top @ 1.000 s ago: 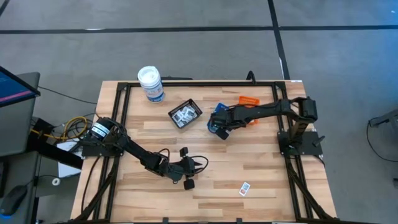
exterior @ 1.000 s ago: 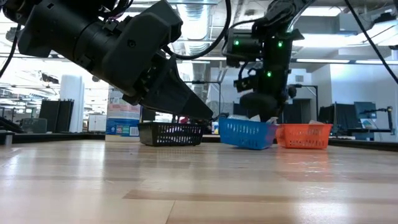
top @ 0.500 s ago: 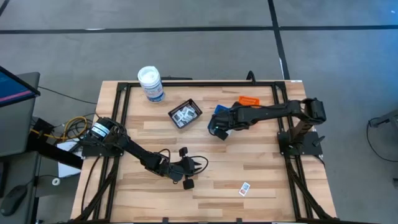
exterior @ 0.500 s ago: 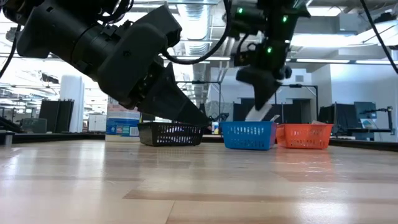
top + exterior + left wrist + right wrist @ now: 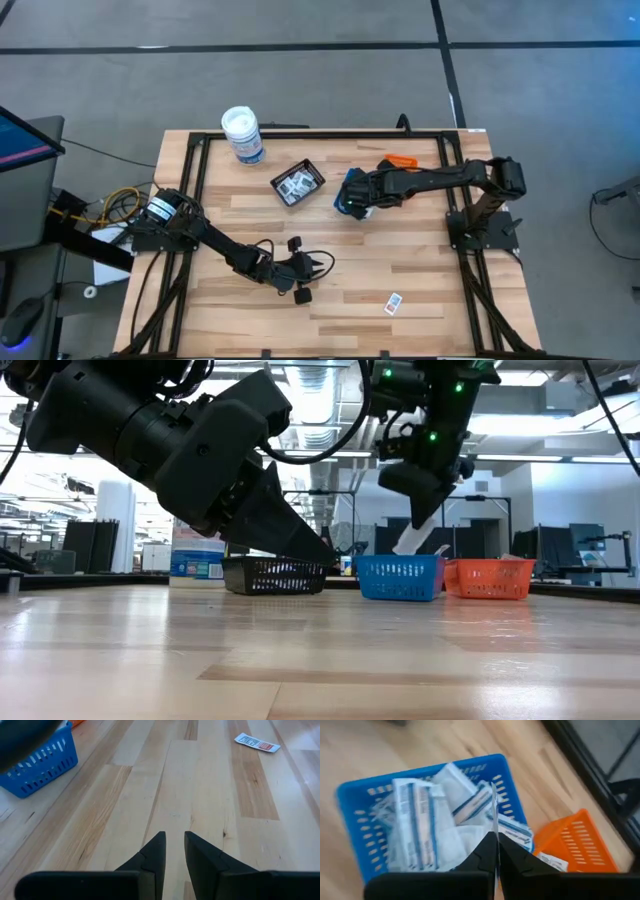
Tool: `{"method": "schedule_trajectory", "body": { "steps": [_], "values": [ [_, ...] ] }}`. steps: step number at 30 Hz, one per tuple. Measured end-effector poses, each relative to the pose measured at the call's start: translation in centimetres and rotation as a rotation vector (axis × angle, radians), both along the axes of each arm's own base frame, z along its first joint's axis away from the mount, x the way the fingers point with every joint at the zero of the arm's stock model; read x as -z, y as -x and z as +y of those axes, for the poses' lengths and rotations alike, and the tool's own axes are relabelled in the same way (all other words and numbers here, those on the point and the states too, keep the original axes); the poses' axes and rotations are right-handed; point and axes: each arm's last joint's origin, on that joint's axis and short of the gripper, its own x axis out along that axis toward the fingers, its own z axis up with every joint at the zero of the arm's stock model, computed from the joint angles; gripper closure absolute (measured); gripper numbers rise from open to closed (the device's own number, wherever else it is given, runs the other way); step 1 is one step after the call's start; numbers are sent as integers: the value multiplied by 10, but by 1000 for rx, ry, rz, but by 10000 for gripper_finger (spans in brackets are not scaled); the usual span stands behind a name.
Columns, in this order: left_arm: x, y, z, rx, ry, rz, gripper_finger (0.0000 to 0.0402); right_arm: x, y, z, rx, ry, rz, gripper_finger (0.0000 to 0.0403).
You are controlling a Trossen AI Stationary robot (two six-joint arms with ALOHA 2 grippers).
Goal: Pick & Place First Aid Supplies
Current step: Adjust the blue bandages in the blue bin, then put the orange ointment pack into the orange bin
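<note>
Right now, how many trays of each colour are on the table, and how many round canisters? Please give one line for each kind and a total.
Black tray: 1
Blue tray: 1
Orange tray: 1
White canister: 1
Total: 4

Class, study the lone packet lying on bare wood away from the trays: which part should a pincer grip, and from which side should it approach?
The packet lies flat on the table with nothing touching it, so no side gives a hold from table level. It is probably best to come straight down from above and pinch across its short width, closing on the two long edges.
</note>
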Motion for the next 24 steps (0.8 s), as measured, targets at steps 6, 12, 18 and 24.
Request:
{"method": "schedule_trajectory", "body": {
  "steps": [6,12,18,24],
  "values": [
    [0,0,0,0,0,0,330,-5,0,8,-49,46,0,385],
    [0,0,0,0,0,-1,330,-4,-1,10,-55,22,-10,346],
    [0,0,0,0,0,-1,330,-1,-1,20,-96,-155,-14,329],
    [0,0,0,0,1,-1,330,-3,2,61,-213,-282,-25,328]
  ]
}}
